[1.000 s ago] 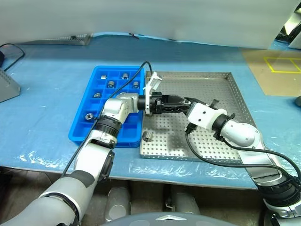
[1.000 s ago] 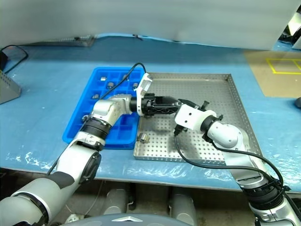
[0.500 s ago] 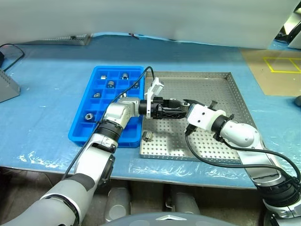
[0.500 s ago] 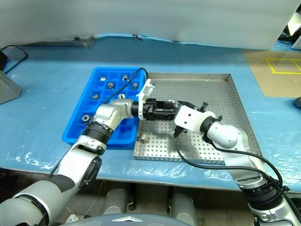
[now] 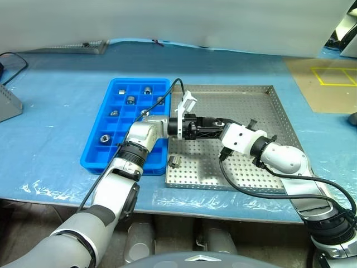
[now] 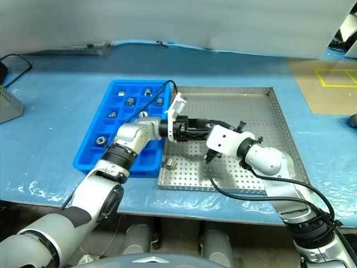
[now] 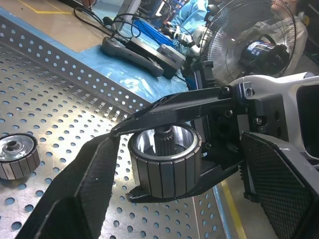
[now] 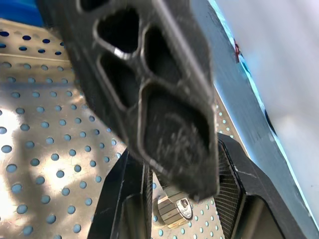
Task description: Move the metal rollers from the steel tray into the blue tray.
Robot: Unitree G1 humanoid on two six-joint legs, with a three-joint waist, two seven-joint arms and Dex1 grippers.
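Handover: the right end effector (image 7: 164, 149) holds a short silver-grey ribbed metal roller with a dark centre hole (image 7: 166, 160) out over the shiny perforated steel tray (image 5: 262, 111), nosed toward the left end effector (image 5: 196, 125); judged a pass from arm to arm, since the bright blue compartmented plastic tray (image 5: 106, 120) lies on the left arm's side.
Right end effector: nearly closed, its two black fingers clamped above and below the roller.
Left end effector: spread wide, one finger (image 7: 75, 199) either side of the roller; its pads look just clear of it, nothing gripped.
Loose roller: a second one (image 5: 174, 162) sits on the steel tray below and nearer the robot than both end effectors, by the tray's corner.
Blue tray: just beyond the left wrist, several compartments already filled with rollers (image 5: 129, 100).
Bench: blue-covered bench (image 5: 56, 100) carries both trays side by side, touching.
Next, judged: left closes, then right lets go.
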